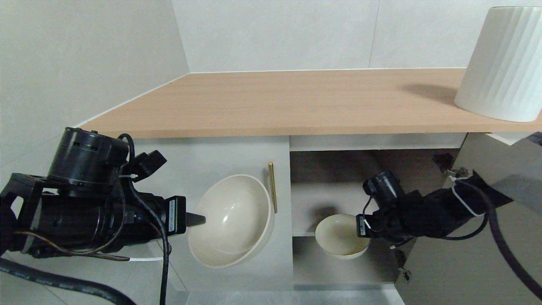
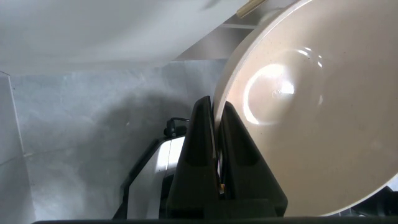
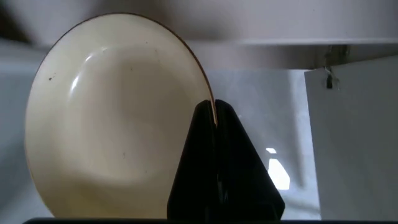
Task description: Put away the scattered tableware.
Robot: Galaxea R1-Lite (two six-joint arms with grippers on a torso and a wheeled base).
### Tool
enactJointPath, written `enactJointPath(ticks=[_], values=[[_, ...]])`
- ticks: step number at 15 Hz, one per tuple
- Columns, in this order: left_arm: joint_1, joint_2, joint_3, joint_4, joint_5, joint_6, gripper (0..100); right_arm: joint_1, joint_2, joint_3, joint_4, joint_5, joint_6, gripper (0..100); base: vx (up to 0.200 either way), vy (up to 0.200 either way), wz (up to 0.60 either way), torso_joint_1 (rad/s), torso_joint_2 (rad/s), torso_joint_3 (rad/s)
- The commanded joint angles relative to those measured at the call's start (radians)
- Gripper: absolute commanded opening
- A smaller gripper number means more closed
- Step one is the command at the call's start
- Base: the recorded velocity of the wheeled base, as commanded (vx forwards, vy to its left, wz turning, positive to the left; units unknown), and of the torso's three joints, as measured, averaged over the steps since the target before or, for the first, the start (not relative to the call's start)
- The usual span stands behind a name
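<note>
A large cream bowl [image 1: 233, 220] hangs tilted in front of the shut left cabinet door, pinched at its rim by my left gripper [image 1: 198, 219]. In the left wrist view the dark fingers [image 2: 205, 134] clamp the large bowl's [image 2: 305, 106] edge. A smaller cream bowl [image 1: 340, 235] is at the open right compartment, low by the shelf, and my right gripper [image 1: 365, 226] is shut on its rim. The right wrist view shows the small bowl [image 3: 118, 118] with the fingers [image 3: 217, 134] closed over its edge. Whether it rests on the shelf I cannot tell.
A wooden countertop [image 1: 296, 101] runs above the cabinet, with a white ribbed container [image 1: 504, 63] at its right end. The left door carries a gold handle [image 1: 272, 192]. The right door [image 1: 474, 237] stands swung open beside my right arm.
</note>
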Motion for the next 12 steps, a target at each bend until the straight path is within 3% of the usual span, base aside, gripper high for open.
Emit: enactJointPath(ticks=[1,5,8,12], values=[[0.0,0.004,0.0,0.0,0.0,-0.001,0,-0.023,0.128,-0.004,-0.076,-0.012,0.011,0,0.0,0.0,0.0,0.0,0.0,0.0],[0.0,0.009,0.0,0.002,0.0,-0.001,0,-0.043,0.183,-0.009,-0.217,-0.031,0.036,0,0.0,0.0,0.0,0.0,0.0,0.0],[0.0,0.01,0.002,0.002,0.0,-0.001,0,-0.055,0.232,-0.029,-0.309,-0.123,0.033,0,0.0,0.0,0.0,0.0,0.0,0.0],[0.0,0.01,0.002,0.0,0.0,-0.001,0,-0.063,0.251,-0.069,-0.32,-0.147,0.034,0,0.0,0.0,0.0,0.0,0.0,0.0]])
